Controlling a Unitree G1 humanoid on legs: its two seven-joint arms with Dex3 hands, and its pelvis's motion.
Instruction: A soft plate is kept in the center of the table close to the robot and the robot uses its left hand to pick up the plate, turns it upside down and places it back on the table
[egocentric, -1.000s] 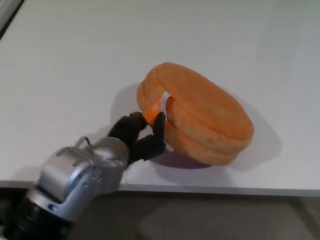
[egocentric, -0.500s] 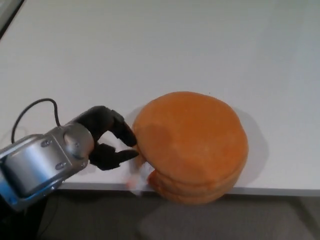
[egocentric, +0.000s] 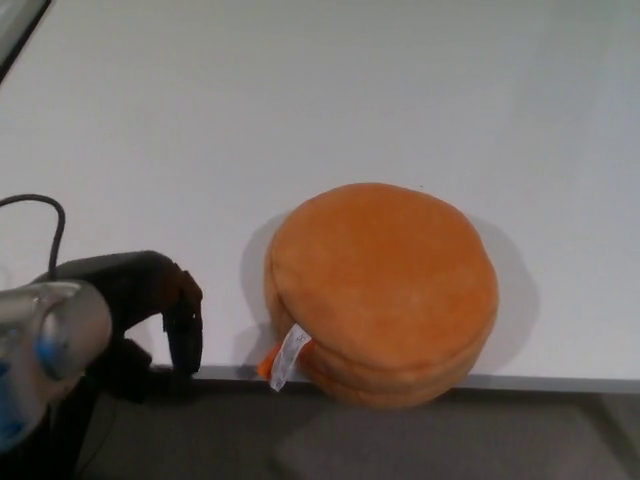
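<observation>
The orange soft plate (egocentric: 382, 290) lies flat on the white desk (egocentric: 300, 110), smooth rounded side up, at the near edge, which it slightly overhangs. A small white tag (egocentric: 288, 356) with an orange tab sticks out from its lower left rim. The left robot hand (egocentric: 150, 310) is off to the left at the desk's edge, apart from the plate, fingers spread and holding nothing. A black cable (egocentric: 45, 215) loops above its silver wrist (egocentric: 50, 330).

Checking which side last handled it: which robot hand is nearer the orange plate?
Left. The left hand hangs at the table's near edge, off the orange plate's left side with a gap between them, holding nothing. The right hand is not in view.
</observation>
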